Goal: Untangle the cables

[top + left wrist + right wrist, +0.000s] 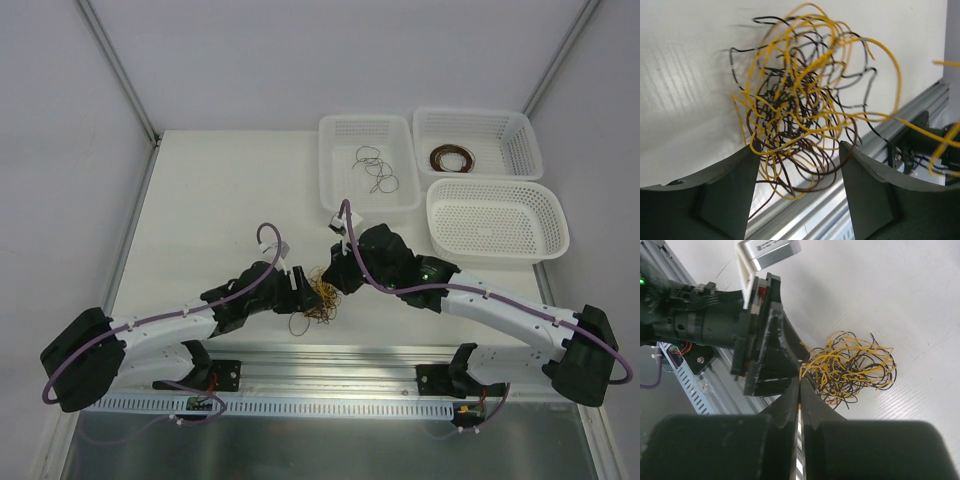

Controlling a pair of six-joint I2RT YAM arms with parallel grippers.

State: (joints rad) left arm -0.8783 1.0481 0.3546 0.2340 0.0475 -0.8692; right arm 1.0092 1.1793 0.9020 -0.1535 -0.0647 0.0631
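Observation:
The cables are a tangle [322, 298] of hair-thin yellow, black and dark brown curly wires near the table's front edge, between both grippers. In the left wrist view the tangle [805, 95] sits just ahead of my left gripper [799, 150]. Its jaws are wide open, and loops drape across the gap between the fingertips [747, 160]. My right gripper [800, 380] is shut on a yellow wire at the tangle's [850, 365] near edge. In the top view the left gripper [300, 283] and the right gripper [335, 275] almost meet over the tangle.
At the back right, a white basket [335, 165] holds a few loose black wires [375, 170]. Another basket [520, 140] holds a dark brown coil [452, 158]. A third basket [497, 220] holds nothing. An aluminium rail [330, 355] runs along the front edge.

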